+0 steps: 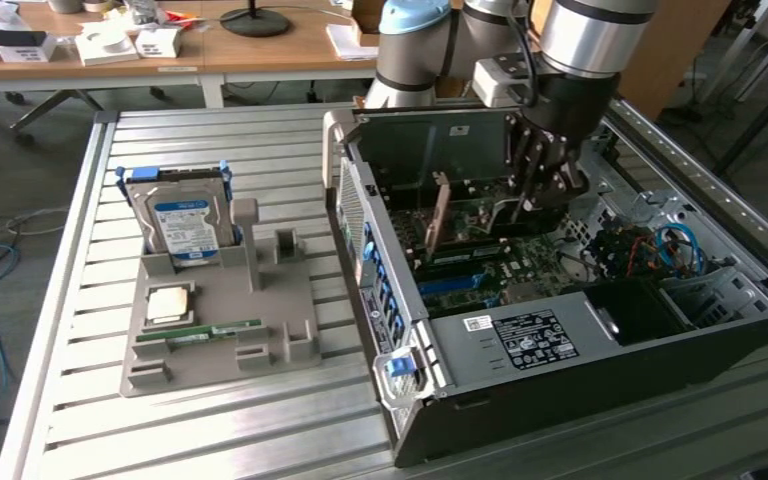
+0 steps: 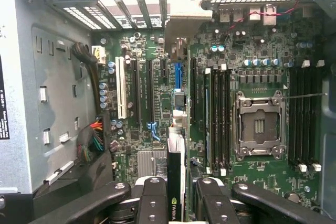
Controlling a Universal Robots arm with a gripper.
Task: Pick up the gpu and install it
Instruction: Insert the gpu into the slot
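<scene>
The gpu (image 1: 471, 222) stands on edge inside the open computer case (image 1: 544, 335), its pale bracket toward the case's rear slot wall. My gripper (image 1: 544, 195) reaches down into the case and is shut on the card's inner end. In the wrist view the gpu (image 2: 175, 169) runs edge-on between my two black fingers (image 2: 152, 203), with a logo near the gripper (image 2: 178, 205). It lines up with the blue slot (image 2: 178, 74) on the motherboard (image 2: 262, 182). Whether it is seated in the slot I cannot tell.
A grey fixture (image 1: 271, 300) at the exterior view's left holds a blue-railed hard drive (image 1: 184, 225), a processor chip (image 1: 171, 303) and a green memory stick (image 1: 204, 332). Case walls, cables (image 1: 664, 250) and the processor socket (image 2: 260, 124) surround the card. The slatted metal table (image 1: 91, 400) carries everything.
</scene>
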